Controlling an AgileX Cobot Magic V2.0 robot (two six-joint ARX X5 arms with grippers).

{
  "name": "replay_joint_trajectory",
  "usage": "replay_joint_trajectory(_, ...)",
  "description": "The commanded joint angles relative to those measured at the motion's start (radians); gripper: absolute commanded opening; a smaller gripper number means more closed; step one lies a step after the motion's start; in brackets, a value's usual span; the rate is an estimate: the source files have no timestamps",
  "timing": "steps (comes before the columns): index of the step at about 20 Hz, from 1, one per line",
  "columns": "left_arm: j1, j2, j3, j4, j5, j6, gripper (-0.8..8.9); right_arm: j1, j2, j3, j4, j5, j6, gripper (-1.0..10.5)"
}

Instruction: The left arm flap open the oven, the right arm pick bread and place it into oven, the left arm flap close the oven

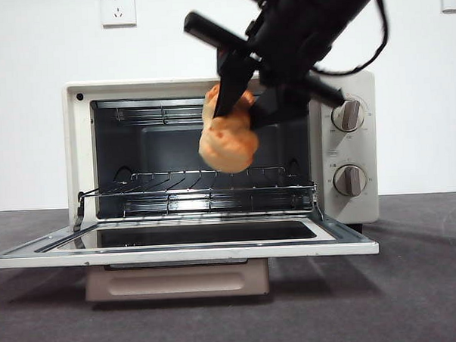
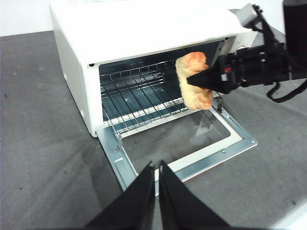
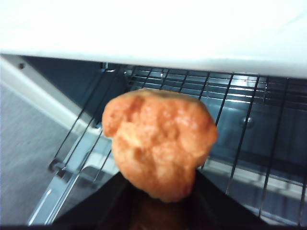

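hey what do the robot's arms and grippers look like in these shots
Both are black. The right gripper has two flat, tapered jaws on a bulky, angular body, with a black cable looping off behind and a small grey block at the wrist. The left gripper shows only two matte black wedge-shaped jaws, no markings.

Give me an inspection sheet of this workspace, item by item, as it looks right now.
Surface: dark grey table, bare where visible.
Job's things: oven with door flapped down flat; bread held in the air at the opening, above the wire rack.
Clutter: nothing seen.
Grippers: right gripper shut on bread; left gripper shut, empty, back from the door.
Cables: black cable looping off the right arm.
Surroundings: white wall, wall socket.
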Motion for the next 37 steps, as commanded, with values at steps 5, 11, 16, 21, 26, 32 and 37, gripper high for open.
replay_joint_trajectory(5,-0.008,0.004,0.02,-0.005,-0.005,-0.008,0.19,0.002,0.081,0.016,0.087,0.038,0.034,1.3)
replay_joint_trajectory(11,-0.008,0.004,0.02,-0.005,-0.005,-0.006,0.19,-0.015,0.098,0.016,0.104,0.1,0.035,1.3)
replay_joint_trajectory(16,-0.008,0.004,0.02,-0.005,-0.005,-0.005,0.19,-0.039,0.098,0.016,0.121,0.138,0.035,1.3)
replay_joint_trajectory(21,-0.008,0.004,0.02,-0.005,-0.005,-0.005,0.19,-0.06,0.098,0.016,0.121,0.131,0.038,1.3)
replay_joint_trajectory(26,-0.008,0.004,0.02,-0.005,-0.005,-0.005,0.19,-0.063,0.098,0.016,0.119,0.121,0.051,1.9)
replay_joint_trajectory(32,-0.008,0.004,0.02,-0.005,-0.005,-0.005,0.19,-0.063,0.098,0.016,0.11,0.117,0.05,3.8)
replay_joint_trajectory(37,-0.008,0.004,0.02,-0.003,-0.005,-0.005,0.19,-0.063,0.097,0.016,0.097,0.091,0.05,4.0)
